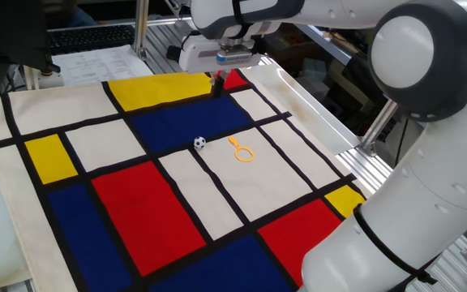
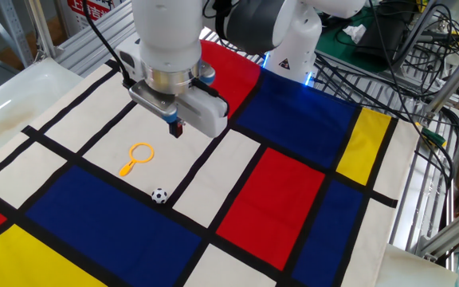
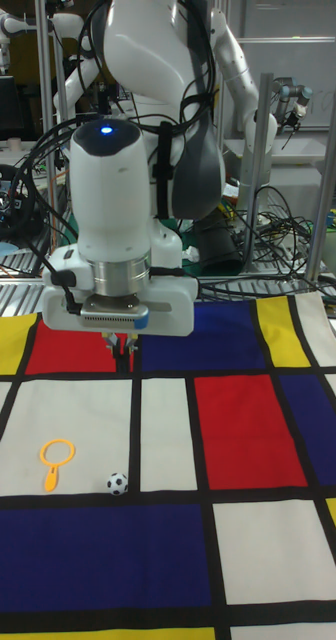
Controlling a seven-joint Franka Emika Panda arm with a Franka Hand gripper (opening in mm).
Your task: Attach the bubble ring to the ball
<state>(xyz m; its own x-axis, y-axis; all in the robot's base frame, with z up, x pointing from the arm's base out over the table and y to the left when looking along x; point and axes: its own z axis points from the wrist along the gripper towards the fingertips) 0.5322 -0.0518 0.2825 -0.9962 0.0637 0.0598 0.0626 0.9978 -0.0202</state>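
The orange bubble ring (image 1: 242,151) (image 2: 138,156) (image 3: 56,458) lies flat on a white square of the cloth, loop and short handle both visible. The tiny black-and-white ball (image 1: 199,143) (image 2: 159,194) (image 3: 116,483) rests a short way from it, at the edge of a blue square, not touching it. My gripper (image 1: 216,83) (image 2: 177,127) (image 3: 120,350) hangs above the cloth, behind both objects and well apart from them. Its fingers point down, pressed together, with nothing between them.
A cloth of red, blue, yellow and white squares (image 2: 293,187) covers the table. The robot base (image 2: 293,48) and cables (image 2: 405,48) stand at the back. A metal frame (image 1: 363,150) runs along one table edge, and a white tray (image 2: 6,88) along another.
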